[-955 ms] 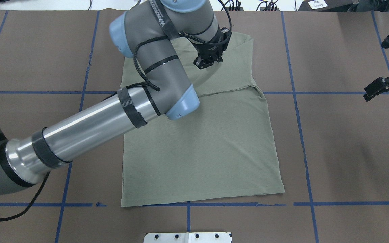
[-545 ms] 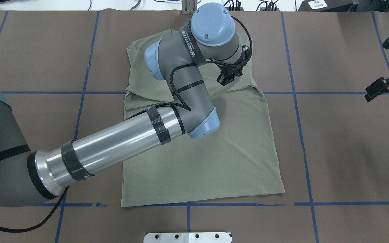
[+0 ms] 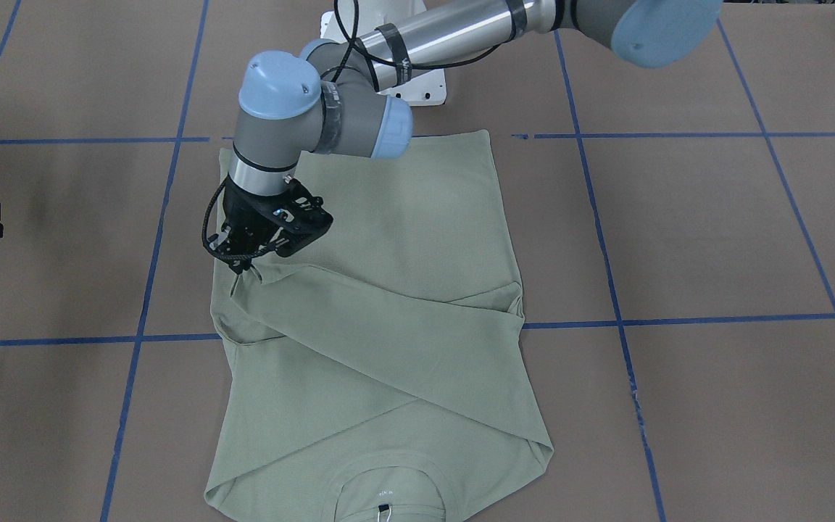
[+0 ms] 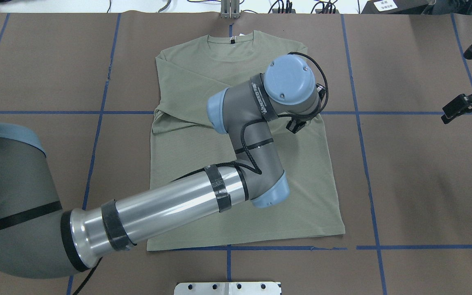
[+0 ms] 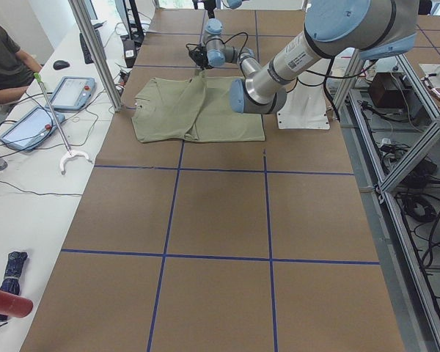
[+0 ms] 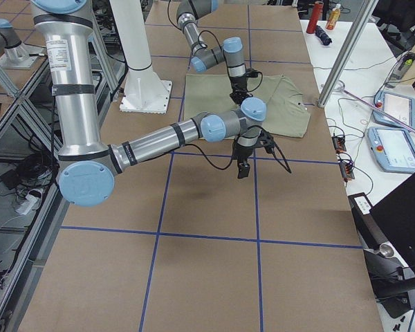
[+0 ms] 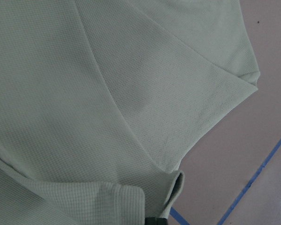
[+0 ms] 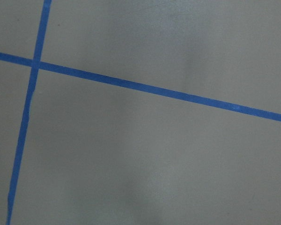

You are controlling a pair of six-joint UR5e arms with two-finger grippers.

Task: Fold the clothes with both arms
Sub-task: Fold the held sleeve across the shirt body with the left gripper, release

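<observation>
The sage-green shirt (image 4: 301,205) lies flat on the brown table with its ribbed collar (image 4: 231,45) and white hang tag (image 4: 232,39) at the far edge. My left gripper (image 3: 245,267) is shut on a sleeve cuff (image 7: 174,186) and holds it just above the shirt's right side. The sleeve runs slantwise across the chest (image 3: 388,319). In the overhead view the left gripper (image 4: 297,124) is mostly hidden under the wrist. My right gripper (image 4: 470,82) hangs open and empty over bare table far to the right, and its wrist view shows only table.
Blue tape lines (image 4: 404,112) grid the brown table cover. The white pedestal base (image 4: 228,288) sits at the near edge. A metal post (image 4: 230,10) stands behind the collar. Tablets (image 5: 73,92) and a person (image 5: 7,55) are beyond the far edge.
My left arm has swung right and toward the robot's side with the sleeve, which uncovers the collar and upper chest. The right gripper has not moved.
</observation>
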